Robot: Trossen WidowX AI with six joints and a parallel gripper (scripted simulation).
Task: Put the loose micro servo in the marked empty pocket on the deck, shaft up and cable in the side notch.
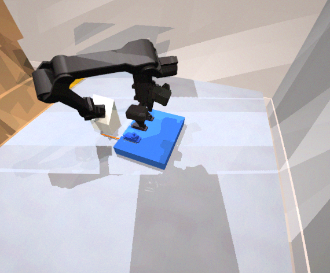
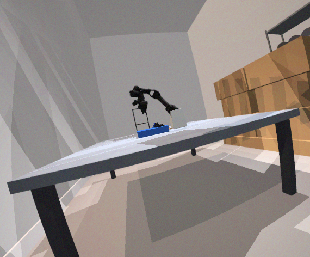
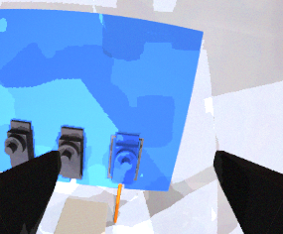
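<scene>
The blue micro servo (image 1: 132, 136) (image 3: 125, 161) lies in the end pocket of the blue deck (image 1: 150, 158) (image 2: 152, 132) (image 3: 50, 64), its round shaft boss facing up. Thin strips of the marked pocket outline show along both its sides. It looks level, but its ears are too small to tell whether they lie fully flat. Its orange cable (image 1: 110, 136) (image 3: 117, 203) leaves straight out over the deck's edge; the notch itself is hard to make out. My gripper (image 2: 143, 111) (image 3: 138, 159) is wide open and empty, above the deck and apart from the servo.
Two black servos (image 3: 70, 154) (image 3: 19, 144) sit in a row beside the blue one. A beige block (image 1: 109, 108) (image 2: 178, 118) (image 3: 81, 215) stands just off the cable side of the deck, by the arm's base.
</scene>
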